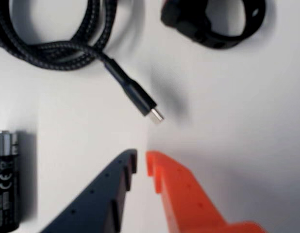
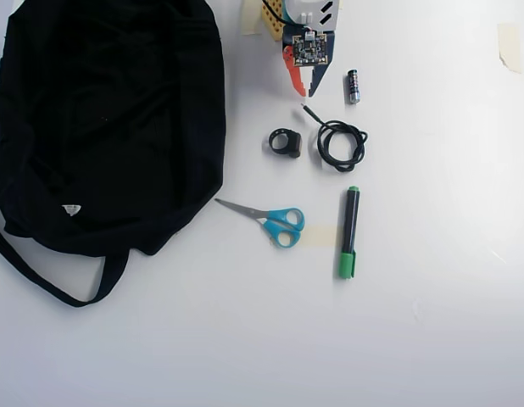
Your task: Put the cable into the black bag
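Observation:
The black braided cable (image 1: 58, 48) lies coiled on the white table, and its plug (image 1: 140, 99) with a metal tip points toward my gripper. My gripper (image 1: 141, 158) has one black and one orange finger. It hangs just short of the plug, jaws nearly together with nothing between them. In the overhead view the cable (image 2: 340, 142) lies right of centre, with my gripper (image 2: 306, 90) just above its plug end. The black bag (image 2: 109, 119) lies flat at the left, well away from the cable.
A black ring-shaped clip (image 2: 286, 142) sits left of the cable and a battery (image 2: 353, 86) right of my gripper. Blue-handled scissors (image 2: 270, 219) and a green marker (image 2: 349, 233) lie lower down. The battery also shows in the wrist view (image 1: 7, 179).

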Robot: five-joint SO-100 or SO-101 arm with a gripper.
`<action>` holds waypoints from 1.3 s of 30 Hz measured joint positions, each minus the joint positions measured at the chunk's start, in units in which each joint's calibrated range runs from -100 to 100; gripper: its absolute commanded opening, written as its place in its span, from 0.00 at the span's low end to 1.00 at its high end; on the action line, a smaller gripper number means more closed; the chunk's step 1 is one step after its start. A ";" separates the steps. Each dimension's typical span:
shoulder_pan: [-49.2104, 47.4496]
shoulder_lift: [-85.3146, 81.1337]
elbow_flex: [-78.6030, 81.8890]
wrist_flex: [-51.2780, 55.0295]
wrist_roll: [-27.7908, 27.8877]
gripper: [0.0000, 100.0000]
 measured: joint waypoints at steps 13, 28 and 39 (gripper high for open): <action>-0.15 0.00 0.16 -5.15 -0.68 0.02; -1.62 20.17 -7.63 -52.21 -0.68 0.02; -1.98 48.07 -36.01 -60.37 -0.34 0.02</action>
